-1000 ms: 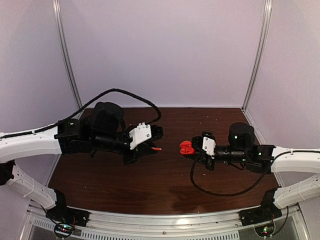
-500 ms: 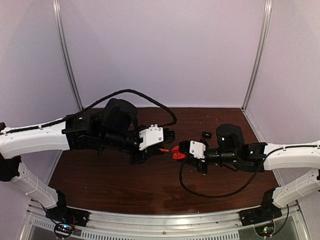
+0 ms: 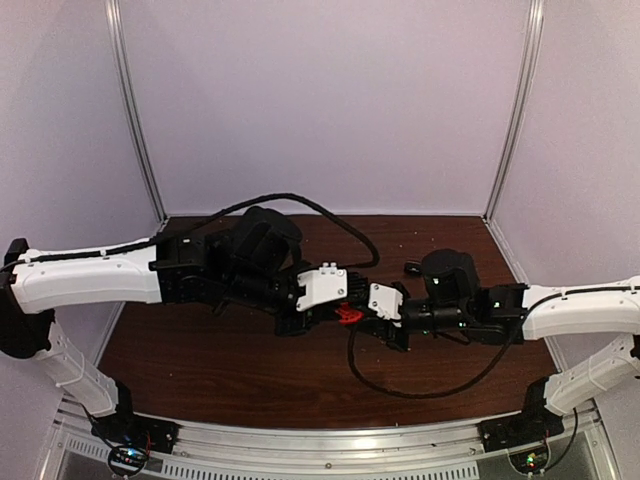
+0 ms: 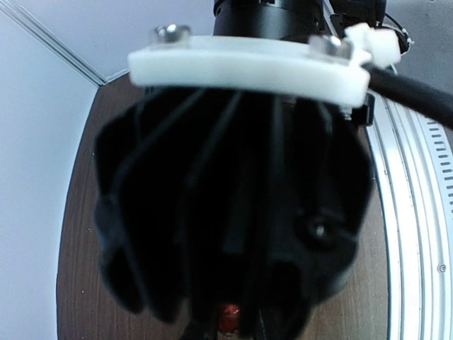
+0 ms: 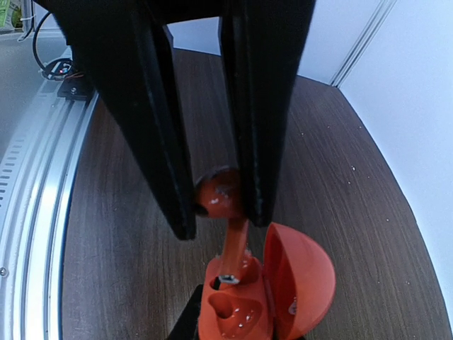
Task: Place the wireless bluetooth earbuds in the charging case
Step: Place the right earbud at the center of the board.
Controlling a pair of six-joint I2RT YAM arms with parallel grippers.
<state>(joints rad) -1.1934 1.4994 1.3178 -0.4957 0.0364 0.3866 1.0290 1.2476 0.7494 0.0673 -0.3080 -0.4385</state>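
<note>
Above dark wood table (image 3: 200, 370), pale walls (image 3: 330, 100): left jaws clamp red earbud (image 5: 218, 193), right jaws clamp case (image 5: 297, 276).

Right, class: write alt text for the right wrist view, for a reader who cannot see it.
Black fingers of the left gripper pinch the red earbud by its round head, its stem pointing down into the open red charging case at the bottom edge. The lid stands open to the right, over a dark wooden table.
</note>
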